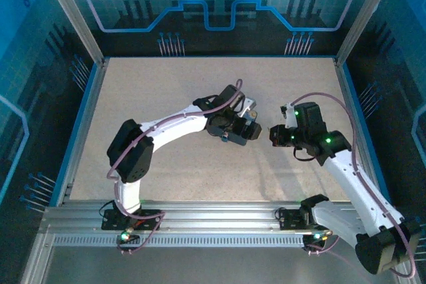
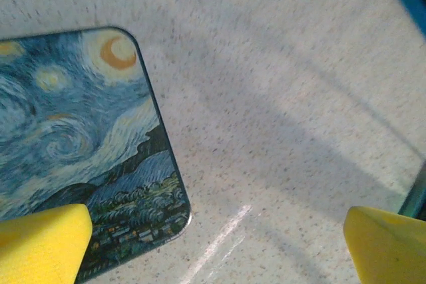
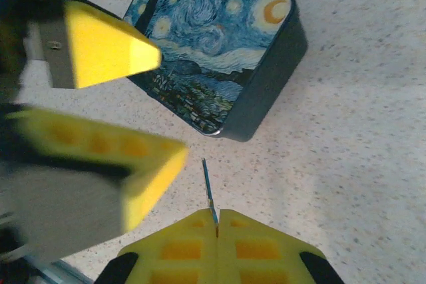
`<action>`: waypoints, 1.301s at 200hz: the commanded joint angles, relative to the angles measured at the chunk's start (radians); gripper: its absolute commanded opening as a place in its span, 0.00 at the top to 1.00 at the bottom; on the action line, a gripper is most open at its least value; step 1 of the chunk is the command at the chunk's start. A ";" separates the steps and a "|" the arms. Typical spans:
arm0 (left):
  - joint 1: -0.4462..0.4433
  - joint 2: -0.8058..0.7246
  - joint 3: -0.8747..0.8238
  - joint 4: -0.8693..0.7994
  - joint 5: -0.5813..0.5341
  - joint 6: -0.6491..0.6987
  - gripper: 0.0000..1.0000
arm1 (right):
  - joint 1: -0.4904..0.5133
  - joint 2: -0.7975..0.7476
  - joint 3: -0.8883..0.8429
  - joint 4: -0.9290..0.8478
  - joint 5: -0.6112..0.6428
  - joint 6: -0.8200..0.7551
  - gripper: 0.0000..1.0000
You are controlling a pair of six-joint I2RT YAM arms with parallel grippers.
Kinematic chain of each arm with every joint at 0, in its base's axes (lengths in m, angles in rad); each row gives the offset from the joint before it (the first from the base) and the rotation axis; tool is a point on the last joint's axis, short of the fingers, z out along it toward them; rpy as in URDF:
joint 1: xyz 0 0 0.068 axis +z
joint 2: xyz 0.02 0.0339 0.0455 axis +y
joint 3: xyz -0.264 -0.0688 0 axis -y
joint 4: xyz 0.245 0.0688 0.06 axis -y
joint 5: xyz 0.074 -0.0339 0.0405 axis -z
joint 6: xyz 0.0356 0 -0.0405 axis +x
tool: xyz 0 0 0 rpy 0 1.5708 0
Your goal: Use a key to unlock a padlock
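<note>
Right hand point(image 3: 217, 221) clenched on key point(image 3: 209, 187) | left hand point(image 2: 216, 214) released | tin point(image 3: 219, 38) behind

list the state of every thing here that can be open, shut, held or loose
left gripper, open, fingers wide apart, holding nothing
right gripper, shut on the key
key, pinched between the right gripper's fingertips, thin end poking out toward the tin
tin, shut, lying flat on the table, painted lid up, not gripped
</note>
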 commanded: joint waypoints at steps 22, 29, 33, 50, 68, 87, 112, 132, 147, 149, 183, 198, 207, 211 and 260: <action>0.059 -0.293 -0.310 0.225 -0.047 -0.073 0.01 | 0.018 0.099 -0.063 0.233 -0.126 0.074 1.00; 0.065 -0.328 -0.368 0.258 -0.047 -0.082 0.01 | 0.028 0.119 -0.067 0.257 -0.132 0.081 1.00; 0.070 -0.344 -0.396 0.271 -0.045 -0.088 0.01 | 0.033 0.131 -0.068 0.269 -0.133 0.084 1.00; 0.080 -0.372 -0.470 0.285 -0.039 -0.126 0.01 | 0.058 0.183 -0.062 0.308 -0.127 0.091 1.00; 0.081 -0.359 -0.516 0.291 -0.023 -0.174 0.01 | 0.078 0.231 -0.047 0.333 -0.106 0.092 1.00; 0.082 -0.341 -0.577 0.357 -0.008 -0.224 0.01 | 0.087 0.267 -0.037 0.362 -0.102 0.098 1.00; 0.094 -0.293 -0.605 0.409 0.004 -0.245 0.01 | 0.091 0.298 -0.031 0.383 -0.091 0.104 1.00; 0.119 -0.244 -0.616 0.473 0.036 -0.275 0.01 | 0.092 0.318 -0.028 0.397 -0.096 0.113 1.00; 0.131 -0.216 -0.614 0.509 0.043 -0.286 0.01 | 0.092 0.336 -0.026 0.406 -0.102 0.113 1.00; 0.133 -0.213 -0.613 0.512 0.042 -0.287 0.01 | 0.092 0.338 -0.026 0.407 -0.101 0.111 1.00; 0.145 -0.156 -0.582 0.537 0.036 -0.277 0.01 | 0.092 0.387 -0.003 0.407 -0.109 0.097 1.00; 0.155 -0.134 -0.573 0.551 0.039 -0.281 0.01 | 0.092 0.407 0.004 0.415 -0.116 0.094 1.00; 0.163 -0.120 -0.567 0.562 0.044 -0.284 0.01 | 0.090 0.417 0.006 0.425 -0.123 0.096 1.00; 0.169 -0.116 -0.563 0.566 0.046 -0.285 0.01 | 0.089 0.421 0.006 0.432 -0.127 0.100 1.00; 0.199 -0.054 -0.498 0.582 0.071 -0.270 0.01 | 0.061 0.467 -0.029 0.548 -0.195 0.141 1.00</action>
